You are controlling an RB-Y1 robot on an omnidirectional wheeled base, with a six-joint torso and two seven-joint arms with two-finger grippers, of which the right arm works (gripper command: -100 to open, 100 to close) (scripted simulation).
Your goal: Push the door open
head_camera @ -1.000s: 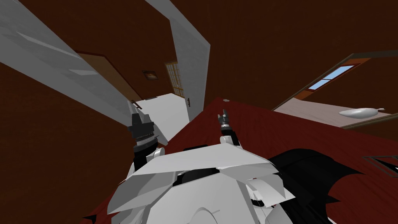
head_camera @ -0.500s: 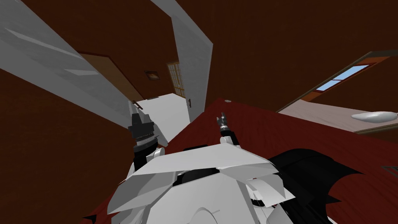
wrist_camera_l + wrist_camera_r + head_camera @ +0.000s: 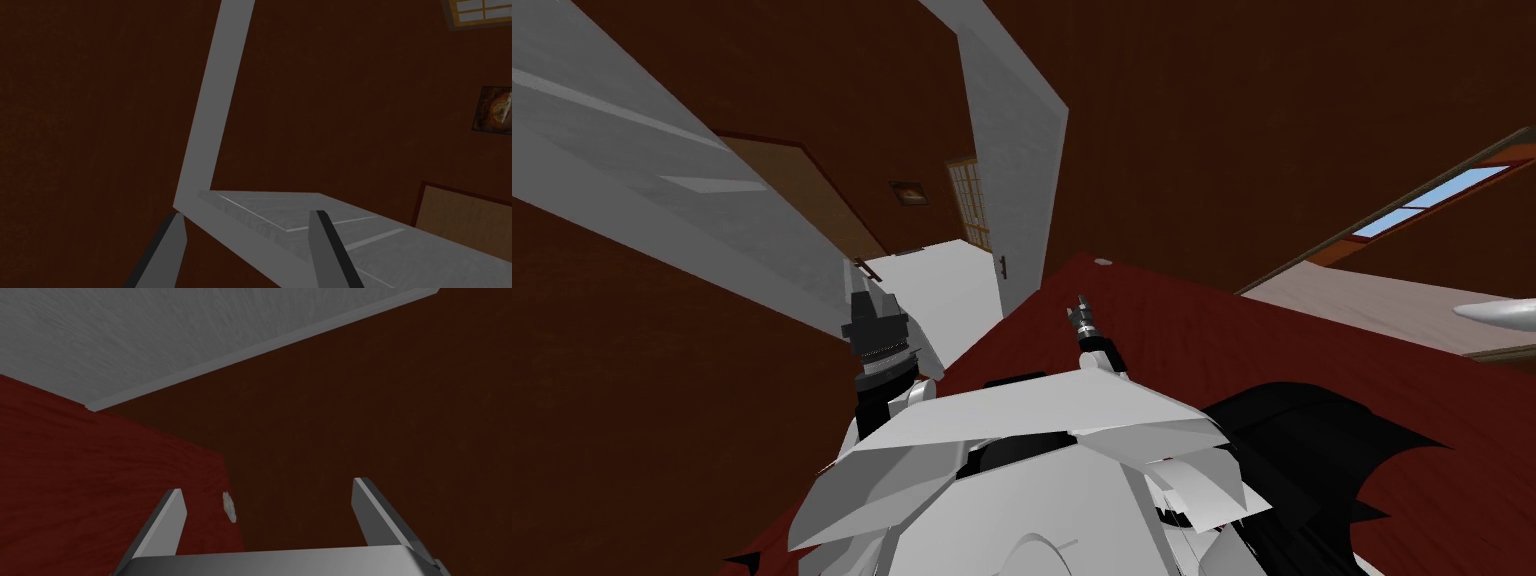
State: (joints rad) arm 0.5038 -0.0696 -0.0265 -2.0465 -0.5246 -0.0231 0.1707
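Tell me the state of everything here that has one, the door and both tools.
Door, open partway, white floor showing through the gap.
Left tool, open, at the door's edge, gripping nothing.
Right tool, open, empty, over the red floor.

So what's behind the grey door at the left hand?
Past the grey door, a white floor, a framed picture and a latticed window on a brown wall. The door's own panel covers whatever lies directly behind it.
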